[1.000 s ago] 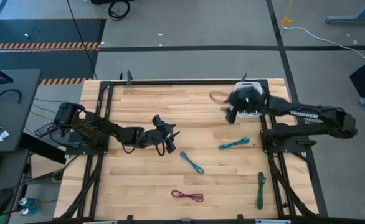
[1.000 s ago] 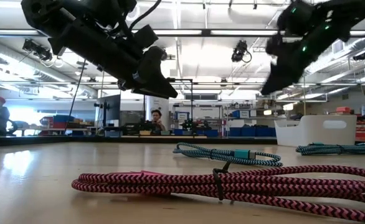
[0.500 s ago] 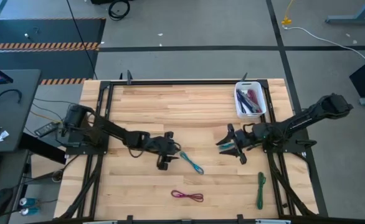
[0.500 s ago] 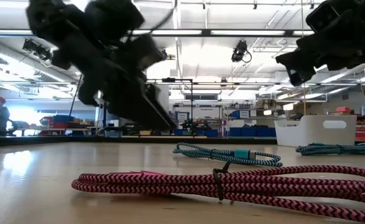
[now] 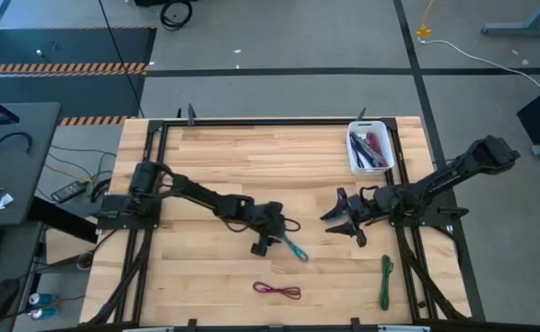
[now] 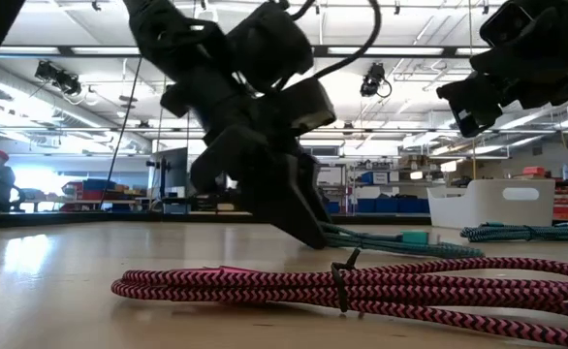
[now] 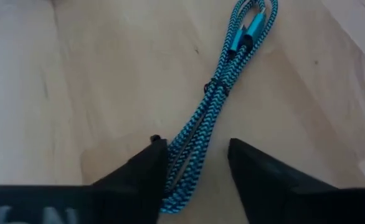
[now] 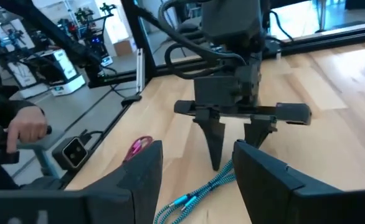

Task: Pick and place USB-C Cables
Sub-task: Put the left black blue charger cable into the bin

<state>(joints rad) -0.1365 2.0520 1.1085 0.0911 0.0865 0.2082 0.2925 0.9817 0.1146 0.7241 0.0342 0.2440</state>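
My left gripper [image 5: 275, 238] is down at the table near its middle, open. Its fingers [image 7: 146, 167] stand on either side of one end of the light blue cable [image 7: 223, 87], which lies flat on the wood. My right gripper [image 5: 342, 218] hovers open right of centre, above the spot where the teal cable [image 6: 521, 233] lies. The magenta-red cable [image 5: 277, 290] and the green cable [image 5: 385, 281] rest flat near the near edge. Other cables lie in the white bin [image 5: 351, 148]. My left gripper comes at the light blue cable slanting down, its fingers along the cable. The cable's end [image 7: 177, 177] lies between the open fingers and seems to rest against the inner side of one finger [image 7: 161, 163]. The whole cable stays flat on the table.
The white bin sits at the far right corner. A black frame [image 5: 159, 157] runs round the table's edges. The wood between the two grippers and toward the far left is bare. In the right wrist view a person's hand [image 8: 27, 127] shows beyond the table.
My left gripper has moved right and toward the near edge and dropped to the table over the light blue cable's end; the cable has slid slightly right. My right gripper left the bin, came toward the near edge and stopped above the teal cable.
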